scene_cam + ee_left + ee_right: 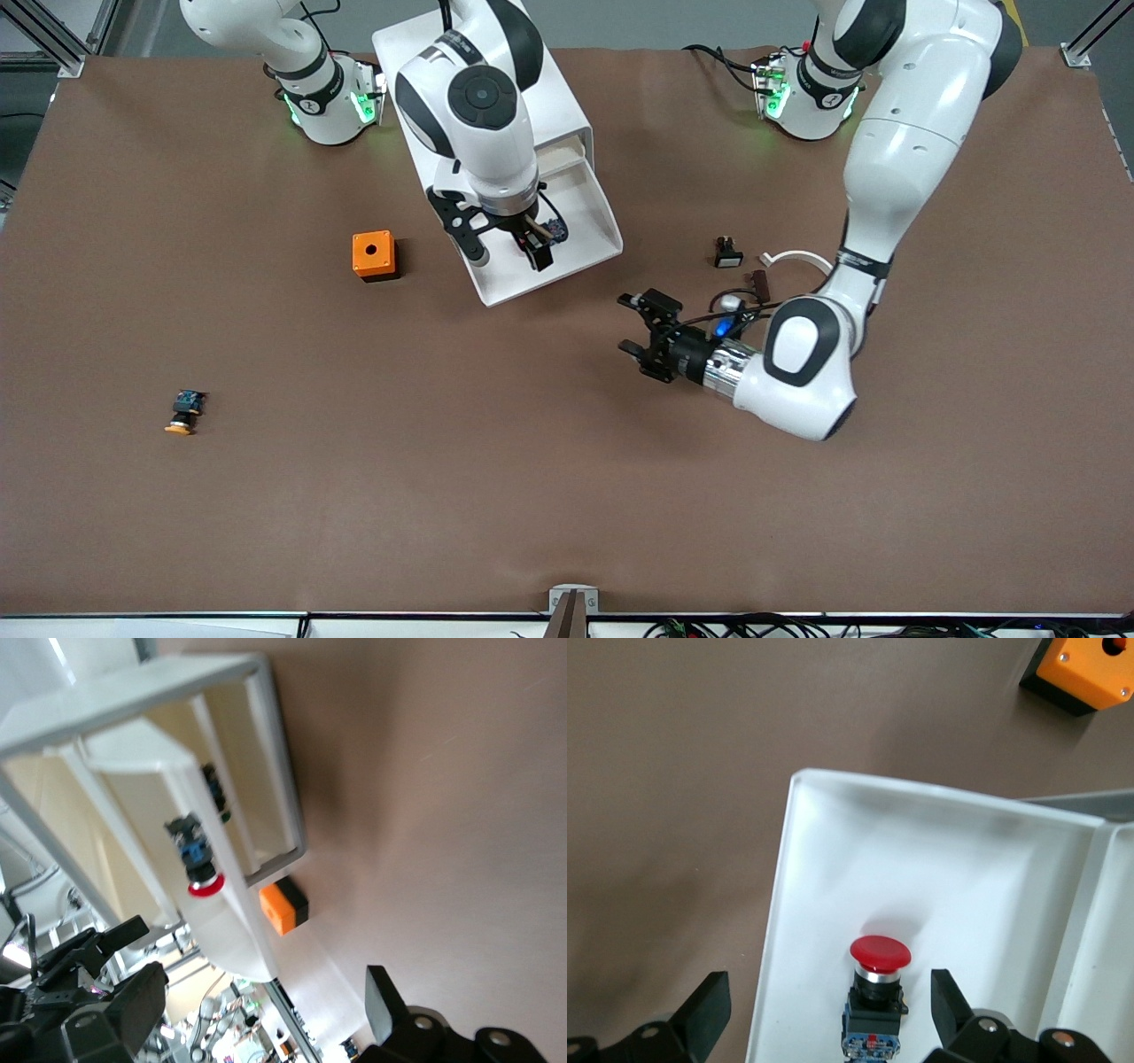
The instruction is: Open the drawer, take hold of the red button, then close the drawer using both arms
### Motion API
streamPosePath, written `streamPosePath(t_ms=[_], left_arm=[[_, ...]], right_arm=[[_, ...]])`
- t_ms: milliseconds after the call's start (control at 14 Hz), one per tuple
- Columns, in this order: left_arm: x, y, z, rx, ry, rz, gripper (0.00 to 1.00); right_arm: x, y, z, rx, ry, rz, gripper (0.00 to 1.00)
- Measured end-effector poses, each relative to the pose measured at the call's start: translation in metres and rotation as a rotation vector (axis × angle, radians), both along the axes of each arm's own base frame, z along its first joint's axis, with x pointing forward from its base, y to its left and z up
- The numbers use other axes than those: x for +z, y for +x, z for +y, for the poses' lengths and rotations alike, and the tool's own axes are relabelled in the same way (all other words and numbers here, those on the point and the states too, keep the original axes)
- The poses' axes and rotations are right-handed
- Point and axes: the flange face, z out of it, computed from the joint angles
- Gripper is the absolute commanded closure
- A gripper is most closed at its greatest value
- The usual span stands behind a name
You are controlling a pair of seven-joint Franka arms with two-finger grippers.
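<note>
The drawer [589, 235] stands pulled out of the white cabinet [540, 106], and the button [877, 997] lies inside it, red cap facing the drawer's side wall. The right arm bends down from its base, and the right gripper [509, 248] points straight down over the drawer, fingers spread wide and apart from the button, one on each side of it. The left arm folds low over the table, forearm level, and the left gripper [640, 335] faces the drawer's front, fingers released and holding nothing. An orange cube [373, 255] sits beside the drawer, toward the right arm's end.
</note>
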Motion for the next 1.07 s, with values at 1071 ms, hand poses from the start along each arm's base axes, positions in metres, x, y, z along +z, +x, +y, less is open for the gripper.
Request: streamPosePath(t_ms=[1071], left_arm=[[0.135,0.012,0.071,-0.472,0.155,-0.623,0.01]], right_arm=[[-0.052,-0.032,0.039,0.029,-0.064,0.005,0.03]])
